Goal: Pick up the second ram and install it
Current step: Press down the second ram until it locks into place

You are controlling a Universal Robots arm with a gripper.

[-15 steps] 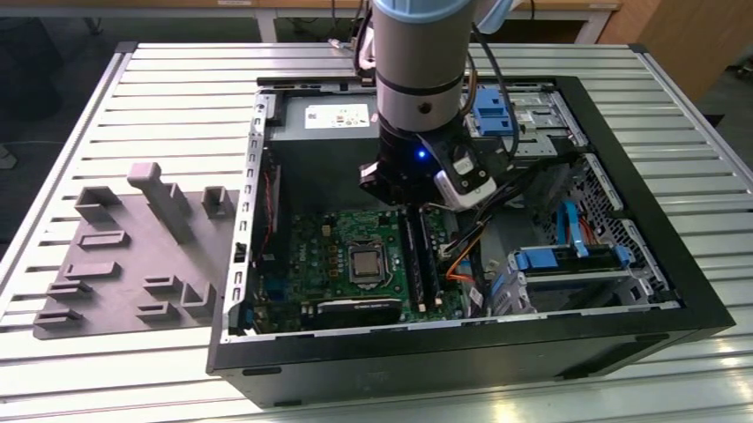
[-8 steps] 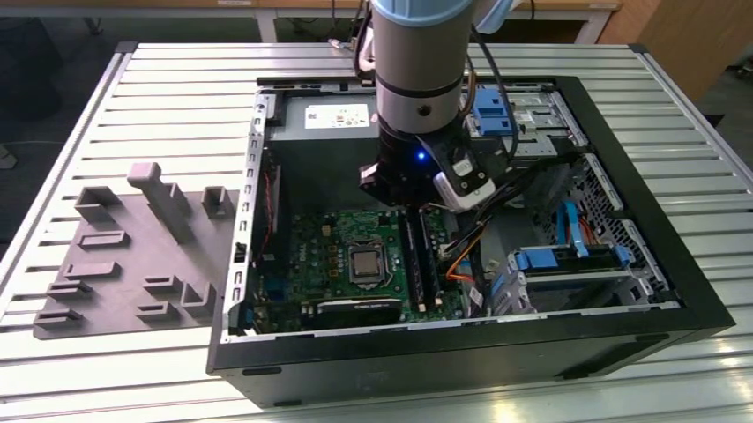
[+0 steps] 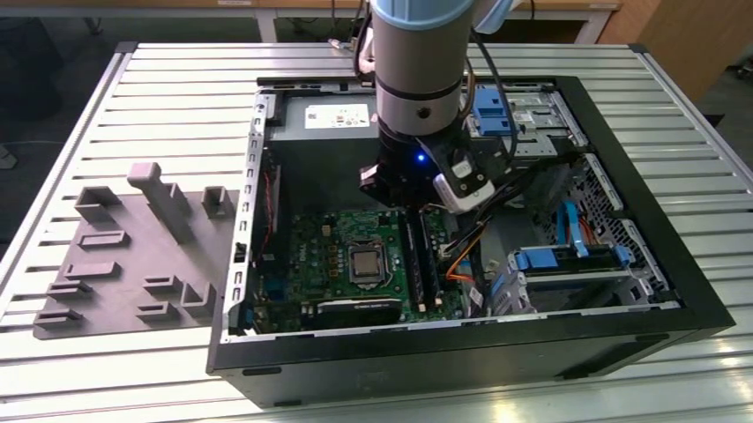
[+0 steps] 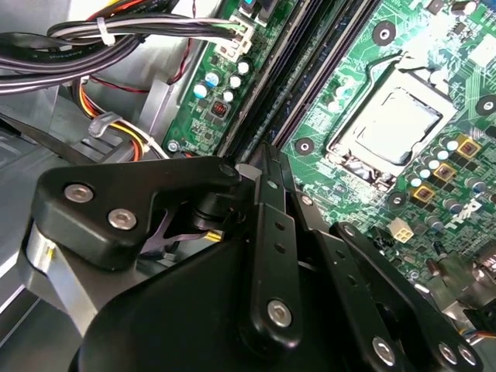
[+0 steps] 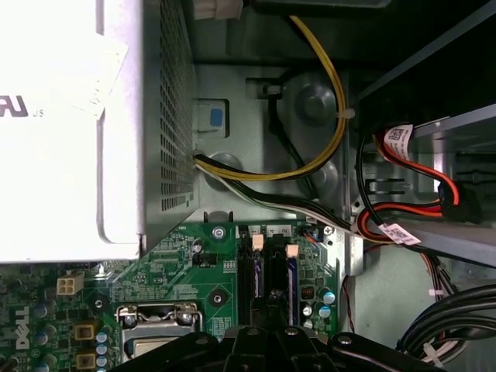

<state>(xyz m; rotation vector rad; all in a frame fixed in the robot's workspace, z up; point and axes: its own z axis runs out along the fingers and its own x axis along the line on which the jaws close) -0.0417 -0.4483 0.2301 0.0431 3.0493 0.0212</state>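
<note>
Here, gripper [image 3: 412, 201] low inside open computer case [image 3: 659, 304], directly over motherboard [image 3: 341, 251], near memory slots [image 3: 421, 256] beside processor socket [image 3: 367, 263]. Fingers: clenched. Second ram: not clearly made out; in first wrist view a blue-green stick [image 5: 292, 280] stands in one slot of motherboard, identity uncertain. Grey tray [image 3: 130, 264] lies on table [image 3: 176, 97], well apart from motherboard, on exterior view's left.
</note>
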